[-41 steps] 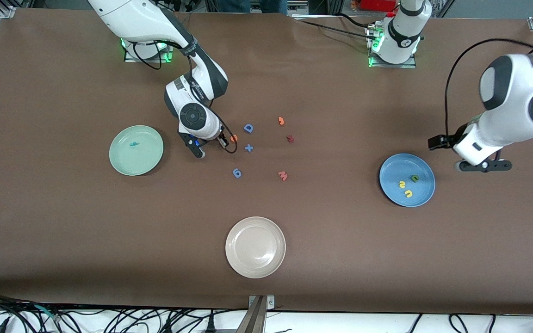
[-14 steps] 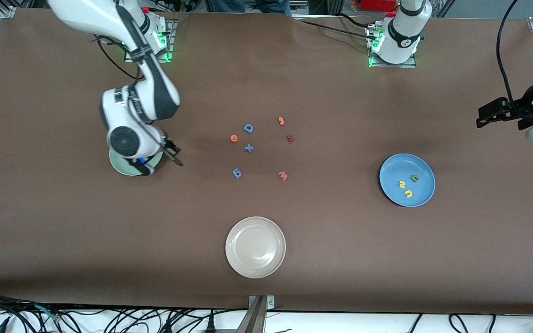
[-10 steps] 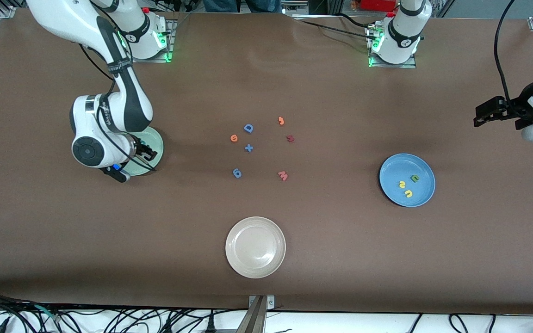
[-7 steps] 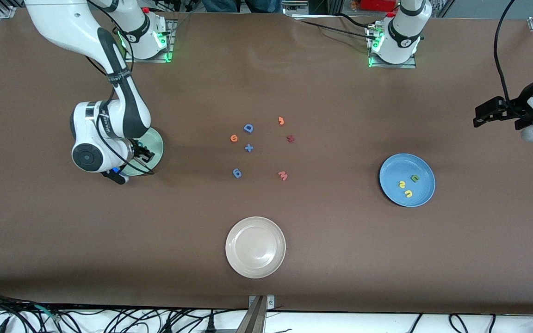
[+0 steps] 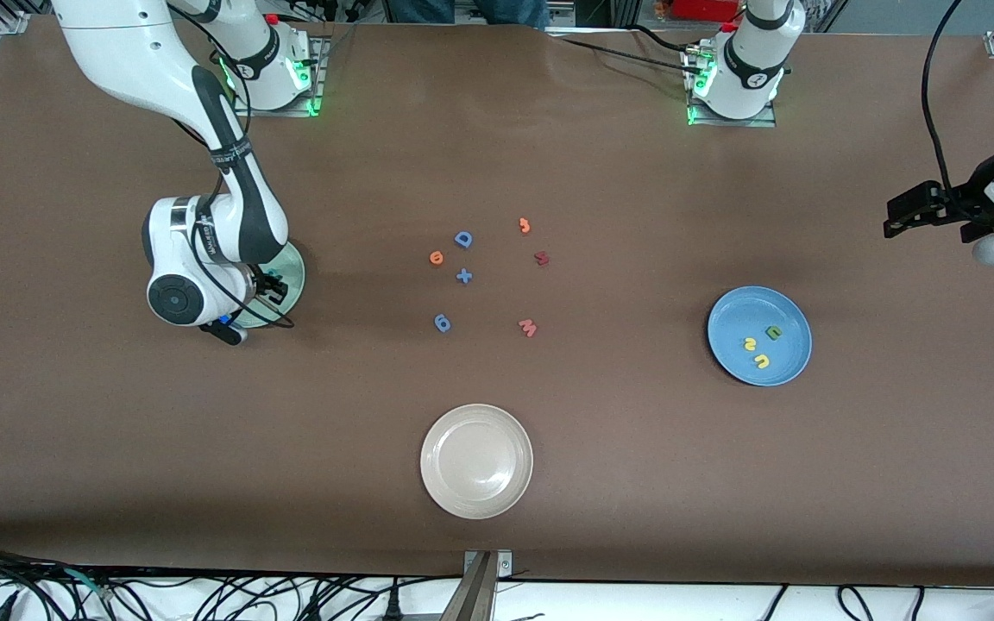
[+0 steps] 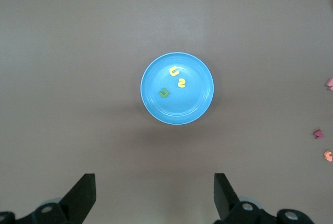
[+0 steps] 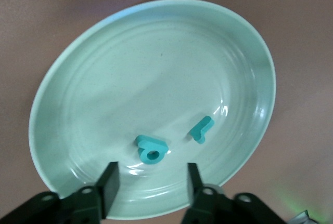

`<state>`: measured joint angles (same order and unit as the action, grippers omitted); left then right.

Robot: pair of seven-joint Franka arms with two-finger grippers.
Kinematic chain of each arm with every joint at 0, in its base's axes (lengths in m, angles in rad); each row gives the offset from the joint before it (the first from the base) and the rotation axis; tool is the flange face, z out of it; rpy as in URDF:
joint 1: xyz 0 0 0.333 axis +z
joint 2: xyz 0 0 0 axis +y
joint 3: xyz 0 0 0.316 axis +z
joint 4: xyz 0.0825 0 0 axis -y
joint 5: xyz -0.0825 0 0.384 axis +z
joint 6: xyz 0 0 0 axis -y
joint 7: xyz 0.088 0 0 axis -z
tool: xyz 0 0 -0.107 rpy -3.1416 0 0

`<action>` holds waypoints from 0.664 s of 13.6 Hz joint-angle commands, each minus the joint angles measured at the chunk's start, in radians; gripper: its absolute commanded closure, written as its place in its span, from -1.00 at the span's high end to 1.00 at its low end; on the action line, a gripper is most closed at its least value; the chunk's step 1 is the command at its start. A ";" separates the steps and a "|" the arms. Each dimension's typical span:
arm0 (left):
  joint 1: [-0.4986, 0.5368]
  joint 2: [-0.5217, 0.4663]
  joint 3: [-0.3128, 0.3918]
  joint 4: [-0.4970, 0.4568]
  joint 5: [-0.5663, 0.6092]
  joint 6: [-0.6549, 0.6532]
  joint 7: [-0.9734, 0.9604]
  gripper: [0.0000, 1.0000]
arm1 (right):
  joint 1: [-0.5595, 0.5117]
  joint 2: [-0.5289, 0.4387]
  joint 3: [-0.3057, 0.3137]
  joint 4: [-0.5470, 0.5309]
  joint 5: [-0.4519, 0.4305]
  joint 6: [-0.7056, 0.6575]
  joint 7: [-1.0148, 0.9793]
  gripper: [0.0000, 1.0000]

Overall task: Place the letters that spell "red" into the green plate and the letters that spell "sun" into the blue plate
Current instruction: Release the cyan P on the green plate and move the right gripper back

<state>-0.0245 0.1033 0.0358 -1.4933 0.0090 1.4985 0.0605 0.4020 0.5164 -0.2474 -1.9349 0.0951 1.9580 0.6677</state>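
The green plate (image 7: 156,63) is round and pale mint green, with soft rings on its face. Two small teal foam letters lie in it. One is the "d" (image 7: 151,149), with a round hole in it. It lies just past the tips of the right gripper (image 7: 151,180) fingers (image 7: 109,180), which are spread apart and hold nothing. The other is the small "r" (image 7: 201,129), a bent little piece, near the "d" but not touching it. The right gripper hangs low over the green plate.

The orange "e" (image 5: 436,257) lies on the brown counter (image 5: 635,474), well apart from those fingers, just beside a blue "D" (image 5: 462,239).

The blue plate (image 6: 195,107) is round and bright blue. Three small letters lie in it: a yellow "s" (image 6: 181,83), a yellow "u" (image 6: 173,71) and a green "n" (image 6: 164,93), close together. The left gripper (image 6: 154,198) waits high up at the left arm's end of the counter, its fingers (image 6: 83,195) spread wide and empty. The blue plate lies well apart from them.

There are three plates in all: one green, one blue, one cream-white plate (image 5: 476,461). Seven small pieces lie loose in the middle of the counter.
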 commanded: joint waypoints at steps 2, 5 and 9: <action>0.008 0.006 0.004 0.016 -0.024 -0.012 0.022 1.00 | -0.002 -0.036 0.010 -0.003 0.011 -0.005 0.004 0.48; 0.008 0.007 0.003 0.015 -0.023 -0.011 0.022 1.00 | 0.006 -0.073 0.060 0.013 0.012 -0.014 0.119 0.48; 0.008 0.007 0.004 0.013 -0.024 -0.011 0.024 1.00 | 0.011 -0.069 0.201 0.075 0.090 -0.001 0.367 0.48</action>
<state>-0.0236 0.1042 0.0367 -1.4933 0.0090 1.4985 0.0605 0.4105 0.4480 -0.0956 -1.8941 0.1271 1.9588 0.9399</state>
